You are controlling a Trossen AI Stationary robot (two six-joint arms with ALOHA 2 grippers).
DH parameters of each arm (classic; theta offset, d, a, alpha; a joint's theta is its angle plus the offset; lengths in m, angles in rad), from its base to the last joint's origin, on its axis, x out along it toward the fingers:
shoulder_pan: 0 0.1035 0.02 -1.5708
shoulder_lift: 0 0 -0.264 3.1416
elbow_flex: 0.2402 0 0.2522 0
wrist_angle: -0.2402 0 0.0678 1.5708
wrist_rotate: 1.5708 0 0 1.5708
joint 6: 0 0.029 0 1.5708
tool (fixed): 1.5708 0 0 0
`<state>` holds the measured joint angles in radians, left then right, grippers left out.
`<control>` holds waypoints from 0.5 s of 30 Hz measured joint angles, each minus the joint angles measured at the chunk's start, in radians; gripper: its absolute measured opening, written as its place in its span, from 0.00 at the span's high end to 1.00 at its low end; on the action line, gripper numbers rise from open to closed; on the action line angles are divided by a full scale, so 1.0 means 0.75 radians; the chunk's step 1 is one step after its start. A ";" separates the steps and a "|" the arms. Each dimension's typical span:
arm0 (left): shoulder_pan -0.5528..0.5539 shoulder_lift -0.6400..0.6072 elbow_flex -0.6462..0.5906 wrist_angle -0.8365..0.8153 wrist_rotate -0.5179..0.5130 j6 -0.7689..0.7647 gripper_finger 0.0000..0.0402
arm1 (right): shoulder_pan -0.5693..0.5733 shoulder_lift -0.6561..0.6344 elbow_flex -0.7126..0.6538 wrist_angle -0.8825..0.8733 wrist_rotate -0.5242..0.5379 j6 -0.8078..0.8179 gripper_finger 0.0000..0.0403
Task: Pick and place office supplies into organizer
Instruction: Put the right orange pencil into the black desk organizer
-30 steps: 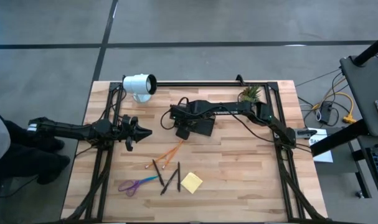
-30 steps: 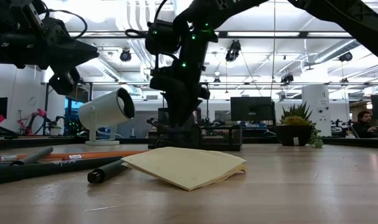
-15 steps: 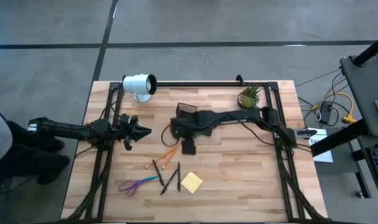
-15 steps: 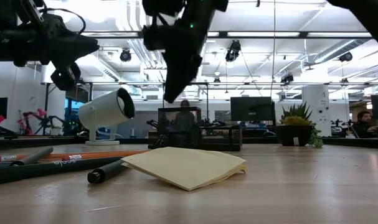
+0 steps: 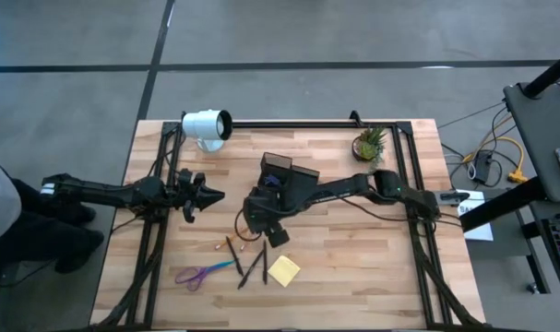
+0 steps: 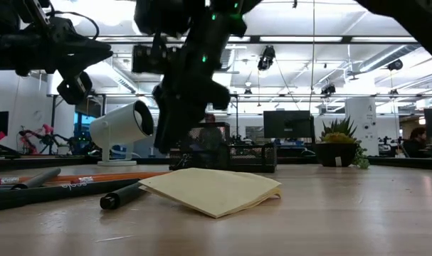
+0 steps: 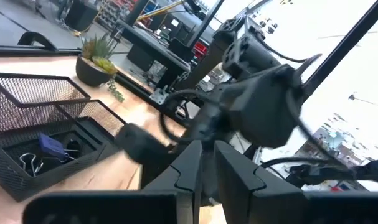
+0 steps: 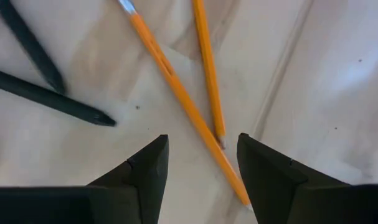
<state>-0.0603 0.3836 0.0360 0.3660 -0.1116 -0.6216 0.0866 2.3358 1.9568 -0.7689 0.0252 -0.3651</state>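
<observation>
The wooden table [image 5: 353, 249] carries my two arms. My right gripper [image 8: 200, 163] hangs over the table's middle with its fingers spread and nothing between them, directly above two orange pencils [image 8: 195, 99] that lie crossed on the wood. My left gripper [image 5: 213, 195] waits clenched and empty at the left side. The black mesh organizer [image 5: 281, 168] sits beyond the pencils, toward the lamp [image 5: 206, 126]. The scissors [image 5: 202, 273], yellow sticky pad [image 5: 283, 270] and black pens [image 5: 258, 266] lie nearer the front edge.
</observation>
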 joint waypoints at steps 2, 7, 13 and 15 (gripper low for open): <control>0.000 0.001 0.000 -0.001 0.002 -0.011 0.93 | -0.018 0.012 -0.001 0.000 -0.002 0.000 0.56; 0.000 0.001 0.000 0.000 0.003 -0.013 0.93 | -0.073 0.024 -0.010 -0.011 -0.068 0.068 0.56; 0.000 0.000 0.000 0.000 0.003 -0.014 0.93 | -0.102 0.024 -0.029 -0.014 -0.143 0.073 0.56; 0.000 0.000 0.000 0.000 0.003 -0.014 0.93 | -0.103 0.026 -0.042 -0.014 -0.165 0.071 0.56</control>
<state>-0.0605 0.3836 0.0360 0.3660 -0.1097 -0.6323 0.0097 2.3554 1.9256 -0.7791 -0.0986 -0.3120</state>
